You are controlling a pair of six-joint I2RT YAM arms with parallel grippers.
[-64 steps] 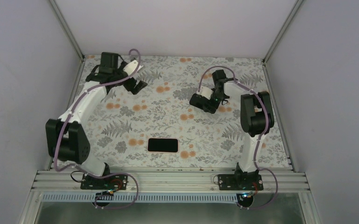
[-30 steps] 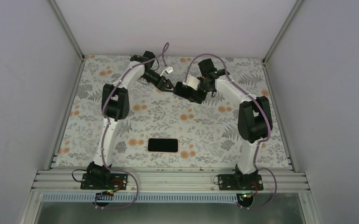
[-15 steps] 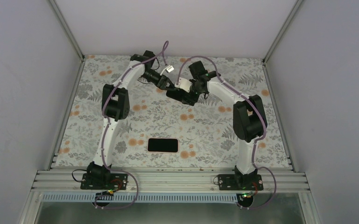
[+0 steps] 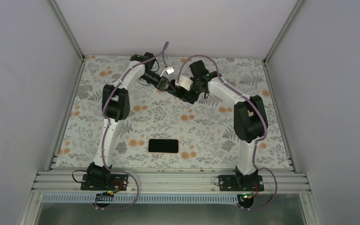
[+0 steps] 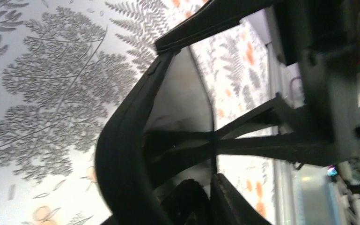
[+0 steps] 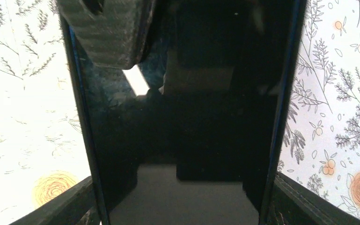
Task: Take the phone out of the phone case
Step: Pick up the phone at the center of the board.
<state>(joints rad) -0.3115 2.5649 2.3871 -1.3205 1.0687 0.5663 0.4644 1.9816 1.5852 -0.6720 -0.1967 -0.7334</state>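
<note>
Phone: flat black slab with a glossy dark screen facing up and rounded corners. It is held in the right gripper, near the upper centre of the top view. Phone case: salmon-pink shell, seen only as a thin rim along the right end and lower edge of the dark rectangle at lower centre of the top view. The phone is not inside it.

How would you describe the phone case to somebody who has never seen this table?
Start from the floral table and look near the middle of its near edge, at the bottom of the top view. The phone case lies flat there: a dark rectangle with a thin pink rim. The other dark slab is held in the right gripper and shows no pink.
</note>
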